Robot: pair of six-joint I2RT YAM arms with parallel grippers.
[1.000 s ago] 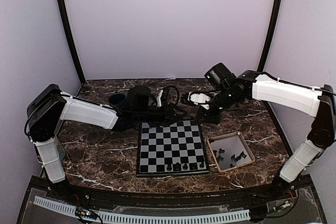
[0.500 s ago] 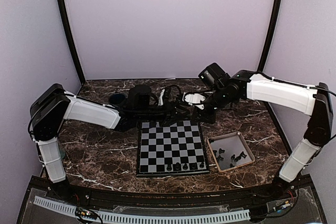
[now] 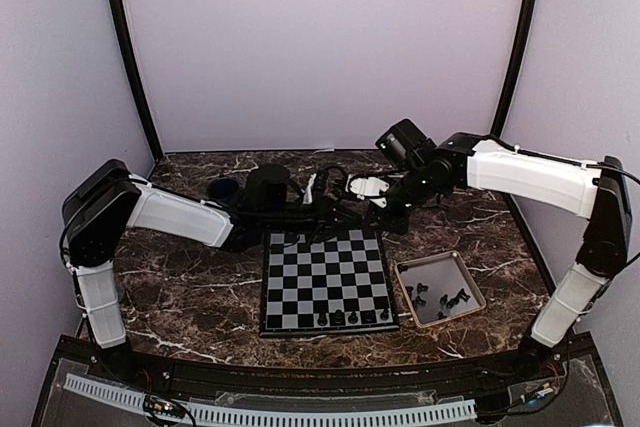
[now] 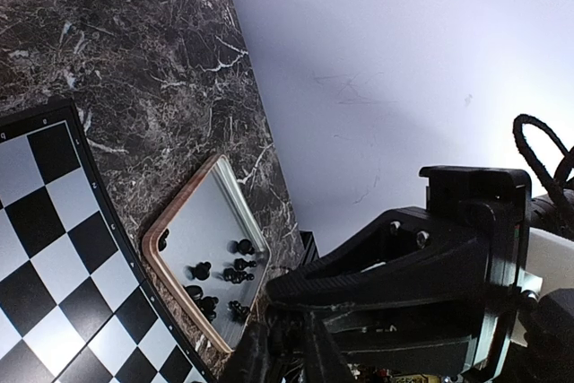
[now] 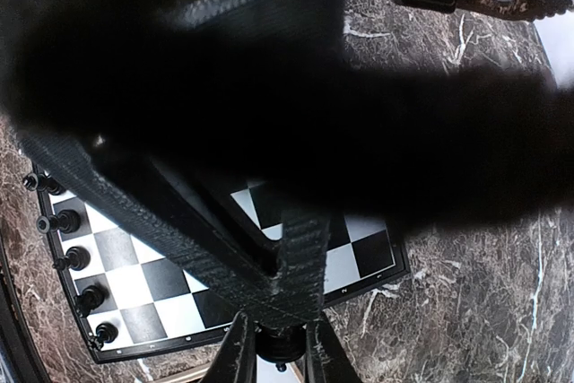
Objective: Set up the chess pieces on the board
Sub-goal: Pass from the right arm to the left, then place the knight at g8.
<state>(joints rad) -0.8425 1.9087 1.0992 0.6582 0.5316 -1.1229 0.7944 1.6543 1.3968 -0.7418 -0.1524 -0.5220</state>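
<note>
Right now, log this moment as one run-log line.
right gripper: shut on chess piece | left gripper: grip unclear | board: five pieces on near row | tray: loose pieces

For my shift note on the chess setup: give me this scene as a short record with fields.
board: black and pale grey chessboard, table centre
placed: five dark chess pieces on its near row
tray: tan-rimmed tray, more pieces inside
right gripper: closed on one small dark piece
left gripper: close beside it, state unclear

Robot-lab test booth: plain lilac walls (image 3: pixel 320 47), black corner posts (image 3: pixel 128 57), dark marble worktop (image 3: pixel 190 292), two white robot arms (image 3: pixel 530 175).
</note>
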